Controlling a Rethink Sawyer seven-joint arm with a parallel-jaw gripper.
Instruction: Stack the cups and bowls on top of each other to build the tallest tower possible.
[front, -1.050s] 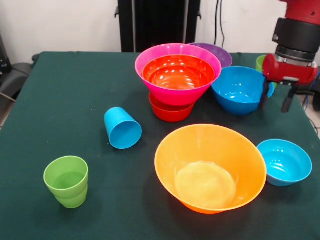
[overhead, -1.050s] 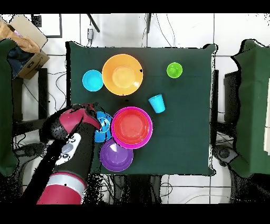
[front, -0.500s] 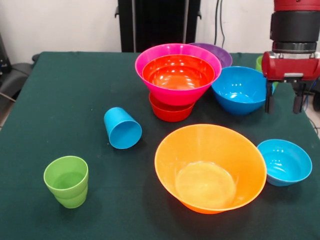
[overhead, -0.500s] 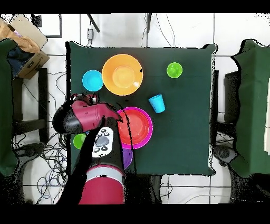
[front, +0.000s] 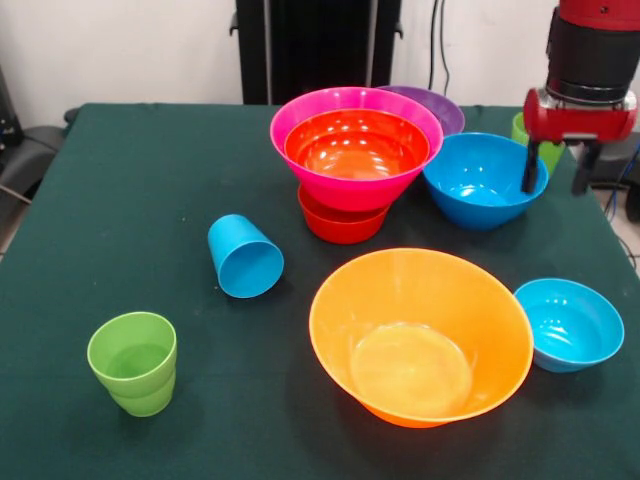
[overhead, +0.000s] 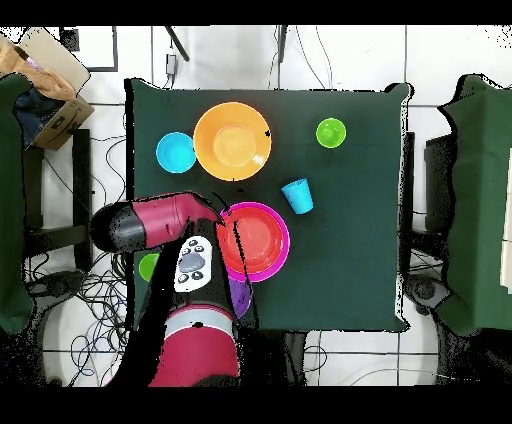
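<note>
Red gripper (front: 555, 168) of mine has lifted and drifted back over the last second, now hanging at the blue bowl's (front: 480, 178) rim with fingers spread and empty. Nothing was picked, so I judge the tower (front: 353, 150) unchanged: red-orange nested in pink; cups (front: 133, 361) are still scattered

Seven glossy round plastic bowls: large pink (front: 350, 150), medium red-orange (front: 356, 143) nested in it, small red-orange (front: 338, 226) beneath, purple (front: 440, 105), blue (front: 478, 180), large orange (front: 420, 335), small blue (front: 570, 322). Three small tapered plastic cups: sky blue (front: 244, 257), two lime green (front: 133, 362) (front: 521, 126)
</note>
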